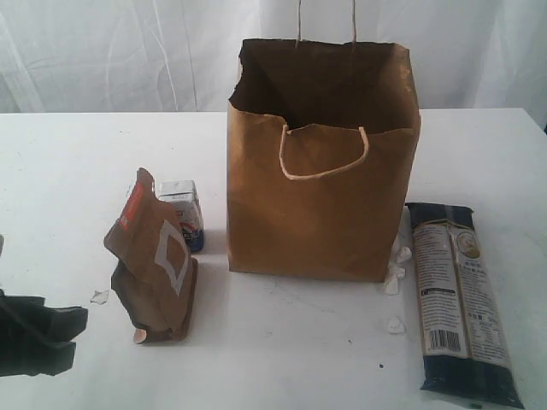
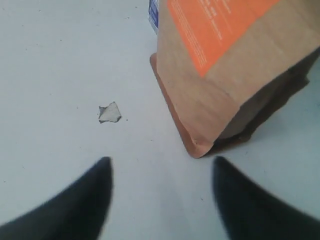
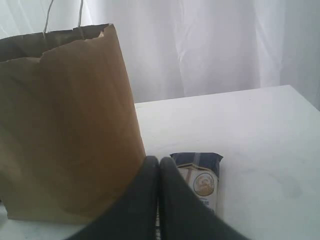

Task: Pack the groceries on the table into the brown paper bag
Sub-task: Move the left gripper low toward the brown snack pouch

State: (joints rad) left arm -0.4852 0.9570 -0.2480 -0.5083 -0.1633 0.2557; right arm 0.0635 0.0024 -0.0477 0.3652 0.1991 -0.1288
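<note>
Left fingers (image 2: pixel 95 195), dark and cut off at the frame edge, stand apart above the table (image 1: pixel 282 350), gripping nothing; a pale flake (image 2: pixel 109 113) lies near them. We see the brown foil pouch (image 1: pixel 154 269) standing crumpled, partly hiding the small white-blue carton (image 1: pixel 184 212) behind it. Right fingers (image 3: pixel 145 200) are pressed together, masking one end of the long dark pasta packet (image 1: pixel 457 299), which lies flat beside the brown paper bag (image 1: pixel 320 205). The bag's shadowed interior we cannot read.

A tiny pale flake (image 2: pixel 109 113) lies flat just ahead of the left gripper (image 2: pixel 161 165) (touching neither fingertip), while white paper scraps (image 1: pixel 395 275) sit well apart from it.
</note>
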